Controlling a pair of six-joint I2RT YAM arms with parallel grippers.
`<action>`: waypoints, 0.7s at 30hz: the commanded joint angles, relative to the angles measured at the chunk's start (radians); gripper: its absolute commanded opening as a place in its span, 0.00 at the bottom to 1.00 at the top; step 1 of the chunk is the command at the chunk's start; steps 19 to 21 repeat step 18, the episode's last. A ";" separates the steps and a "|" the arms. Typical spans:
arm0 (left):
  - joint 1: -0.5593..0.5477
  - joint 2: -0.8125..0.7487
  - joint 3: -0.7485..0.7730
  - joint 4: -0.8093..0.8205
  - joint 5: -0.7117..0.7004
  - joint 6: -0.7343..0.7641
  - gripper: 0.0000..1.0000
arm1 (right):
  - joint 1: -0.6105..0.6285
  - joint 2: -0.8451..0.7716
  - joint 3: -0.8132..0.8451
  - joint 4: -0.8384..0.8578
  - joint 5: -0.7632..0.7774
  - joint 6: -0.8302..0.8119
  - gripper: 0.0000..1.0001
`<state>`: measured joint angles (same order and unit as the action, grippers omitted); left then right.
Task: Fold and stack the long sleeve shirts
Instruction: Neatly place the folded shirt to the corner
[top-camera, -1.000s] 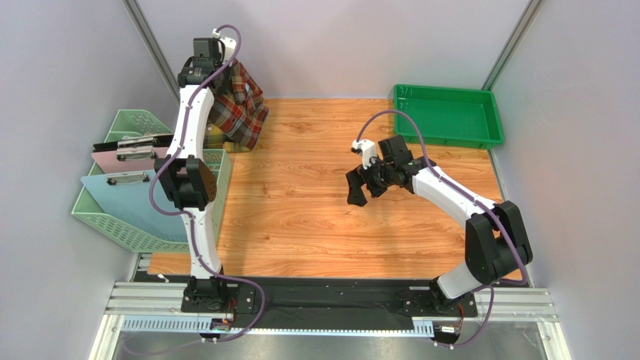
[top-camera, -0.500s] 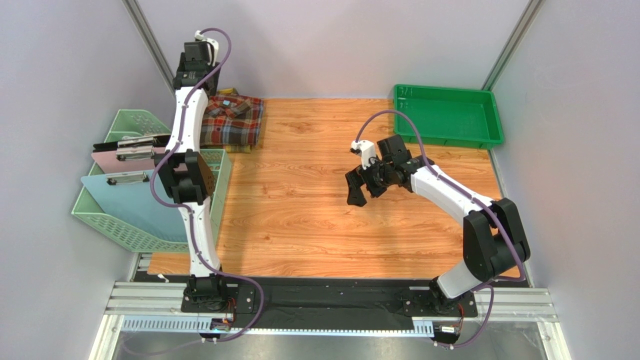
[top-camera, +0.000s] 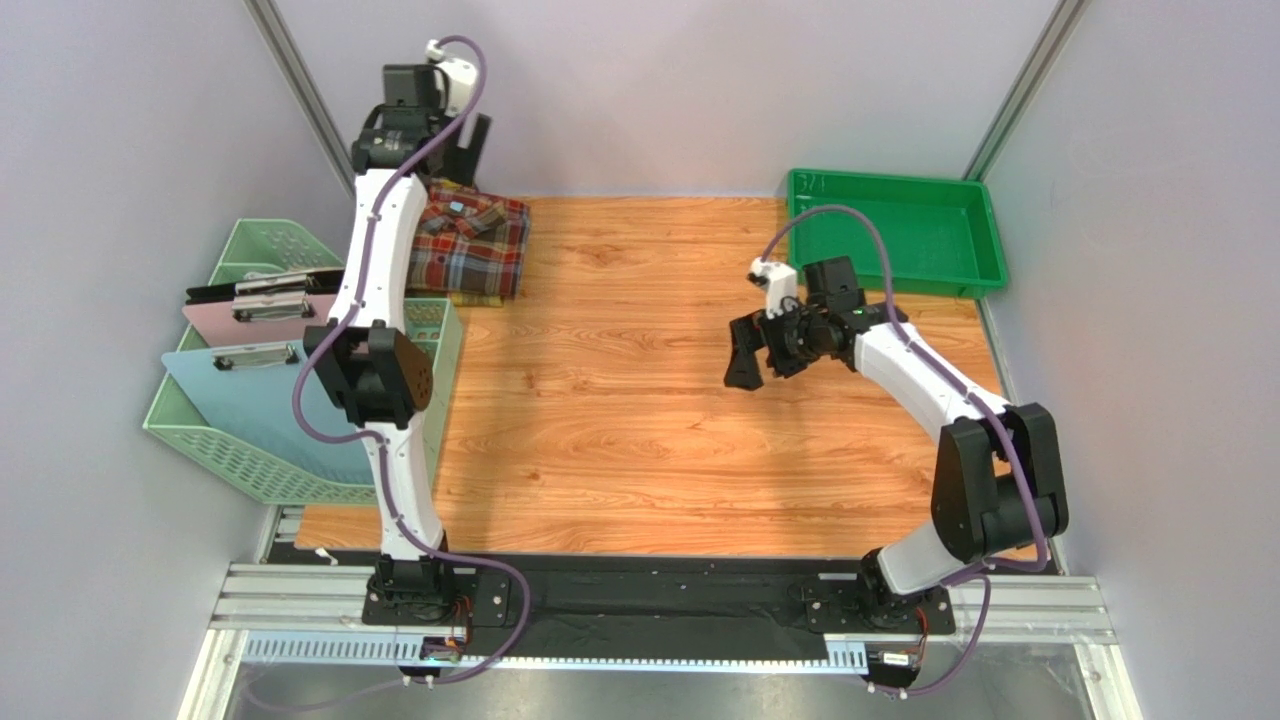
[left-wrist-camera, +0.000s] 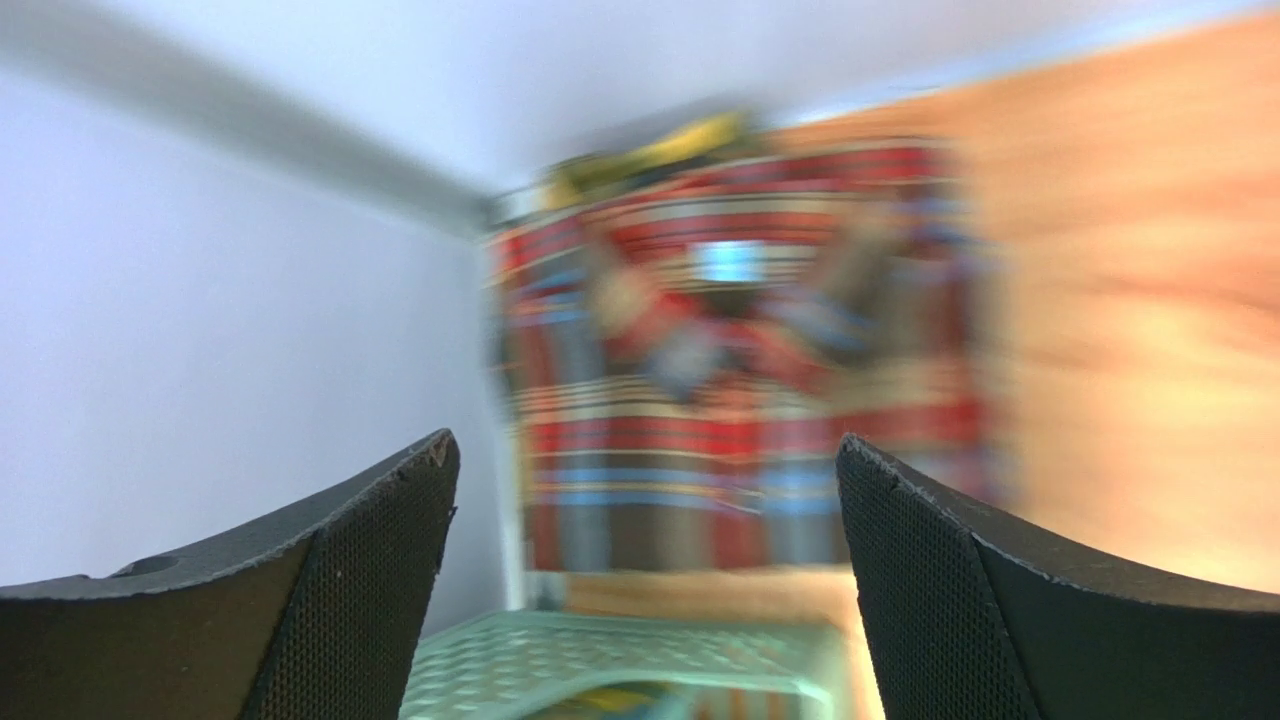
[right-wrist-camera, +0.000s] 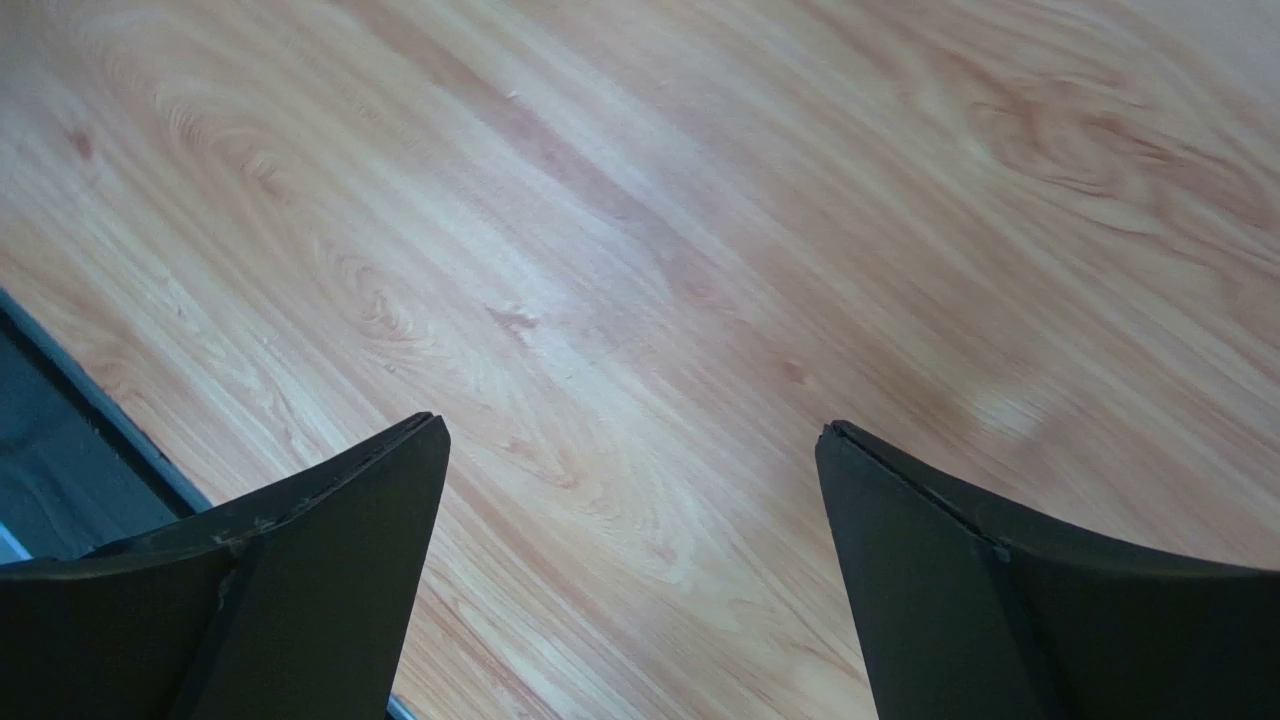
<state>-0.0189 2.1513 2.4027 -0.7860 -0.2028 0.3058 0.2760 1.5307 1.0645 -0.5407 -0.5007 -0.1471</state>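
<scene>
2 arms are being shown from above. The left gripper (top-camera: 460, 150) is being held up over the far left corner, fingers spread apart, nothing between them. Just below it the red plaid shirt (top-camera: 470, 245) is being kept folded on the wooden table (top-camera: 631, 435), and a sliver of the yellow shirt (top-camera: 478, 299) is being shown under its near edge, so they look stacked. The right gripper (top-camera: 747, 360) is being held over mid-table, well apart from the shirts. A green tray (top-camera: 902, 228) is being kept at the far right.

Left wrist view is getting badly blurred. The left gripper (left-wrist-camera: 646, 447) is being held wide open, the red plaid shirt (left-wrist-camera: 744, 360) framed between the tips, some yellow (left-wrist-camera: 676, 143) past its top edge.

Right wrist: the right gripper (right-wrist-camera: 631, 428) is being held apart too, only bare table (right-wrist-camera: 646, 225) underneath.
</scene>
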 joint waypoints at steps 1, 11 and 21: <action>-0.177 -0.154 -0.037 -0.212 0.259 0.023 0.99 | -0.110 -0.084 0.058 -0.024 -0.048 0.014 1.00; -0.377 -0.298 -0.451 -0.274 0.512 -0.160 0.99 | -0.345 -0.184 0.016 -0.133 -0.012 0.021 1.00; -0.392 -0.367 -0.661 -0.208 0.514 -0.186 0.99 | -0.347 -0.290 -0.129 -0.142 0.014 0.014 1.00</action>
